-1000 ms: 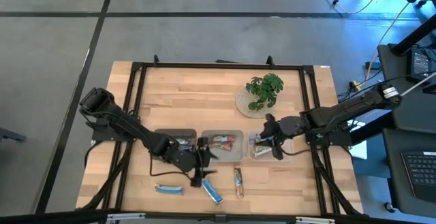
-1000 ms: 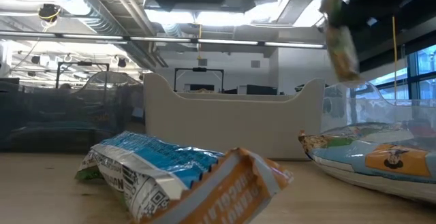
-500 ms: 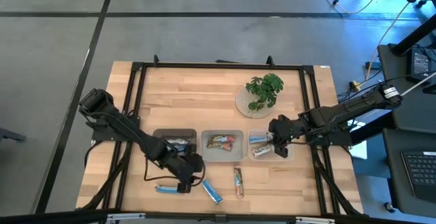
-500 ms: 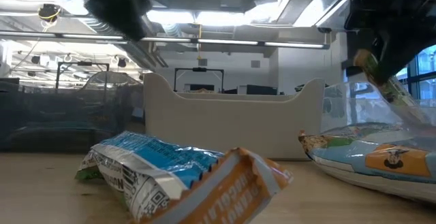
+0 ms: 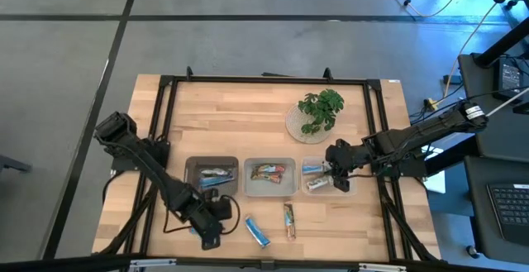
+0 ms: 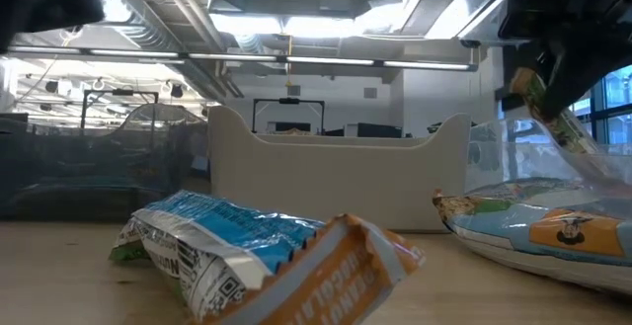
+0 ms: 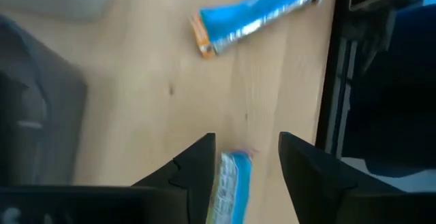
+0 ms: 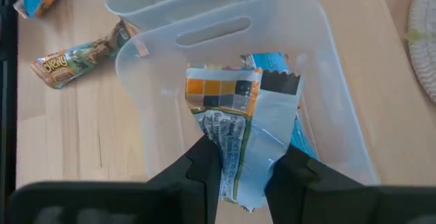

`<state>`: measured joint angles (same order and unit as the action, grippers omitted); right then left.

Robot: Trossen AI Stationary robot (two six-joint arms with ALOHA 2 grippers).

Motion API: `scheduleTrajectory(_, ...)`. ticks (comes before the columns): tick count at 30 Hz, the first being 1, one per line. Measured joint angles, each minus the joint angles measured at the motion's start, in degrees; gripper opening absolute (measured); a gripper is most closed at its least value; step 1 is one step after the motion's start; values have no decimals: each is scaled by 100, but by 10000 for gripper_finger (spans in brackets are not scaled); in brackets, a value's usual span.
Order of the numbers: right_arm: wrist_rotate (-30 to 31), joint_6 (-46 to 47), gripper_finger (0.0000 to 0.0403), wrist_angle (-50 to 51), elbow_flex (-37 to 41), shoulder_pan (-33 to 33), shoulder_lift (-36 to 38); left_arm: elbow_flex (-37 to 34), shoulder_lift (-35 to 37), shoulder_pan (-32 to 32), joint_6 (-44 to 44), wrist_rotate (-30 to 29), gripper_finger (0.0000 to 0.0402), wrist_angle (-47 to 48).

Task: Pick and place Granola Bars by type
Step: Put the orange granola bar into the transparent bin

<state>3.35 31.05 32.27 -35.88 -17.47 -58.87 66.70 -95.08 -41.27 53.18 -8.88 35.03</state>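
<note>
on the wooden table (image 5: 248, 107), ringed by a black frame on grey floor, three trays sat in a row across the middle, a plant (image 5: 321, 108) behind them. the left gripper (image 7: 244, 169) hung at the front-left, fingers part-open astride a blue bar (image 7: 230, 183), not clearly gripping it. the right gripper (image 8: 242, 166) pinched a silvery bar (image 8: 231, 125) over the right tray (image 8: 340, 108). two bars lay loose in front: one blue (image 5: 257, 231), one brown (image 5: 288, 220).

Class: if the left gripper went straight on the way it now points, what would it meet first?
Probably the blue granola bar lying between the left gripper's open fingers, then the wooden table; depth is uncertain.
</note>
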Motion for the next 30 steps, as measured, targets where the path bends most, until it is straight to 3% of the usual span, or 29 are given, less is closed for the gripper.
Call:
scheduleTrajectory(8,-12,-6,99,-255,0,0,-89,-1,-265,-272,618,14,128,-16)
scheduleTrajectory(21,-45,7,171,-253,0,0,-924,-2,-269,-289,623,107,118,-81)
scheduleTrajectory(30,-46,-155,178,-247,0,0,-1023,-2,-269,-289,618,105,125,-81)
